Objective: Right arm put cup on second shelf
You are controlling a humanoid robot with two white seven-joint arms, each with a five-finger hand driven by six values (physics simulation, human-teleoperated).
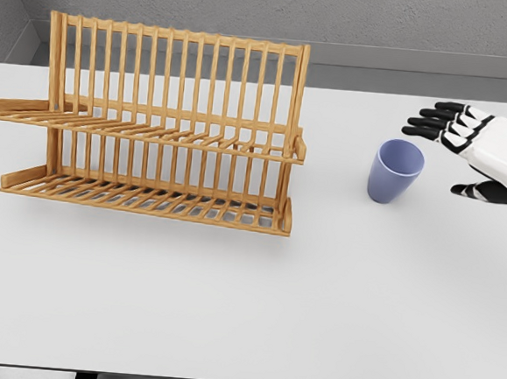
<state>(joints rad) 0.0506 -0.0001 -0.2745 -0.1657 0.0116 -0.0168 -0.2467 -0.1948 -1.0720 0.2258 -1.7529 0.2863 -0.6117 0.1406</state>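
One cup (395, 170) stands on the white surface (244, 312) right of the frame's middle, and we see it upright, its open mouth facing up and tipped a little toward us. It is a pale blue-violet and tapers toward its base. Our right hand (480, 150) comes in from the right edge at about the cup's height. Its black fingers (434, 123) are spread wide and point left toward the cup, holding nothing; the thumb sits lower, near the right edge. The fingertips hang near the cup's rim, just above and to its right, and we see a gap between them and the cup.

In the left half of the frame stands a wooden rack (167, 121) with two slatted shelves, one above the other, and a tall slatted back. Both shelves are bare. The rack's right end lies well apart from the cup, with open surface between them. Behind the surface runs a grey wall (337, 20) across the top of the frame.
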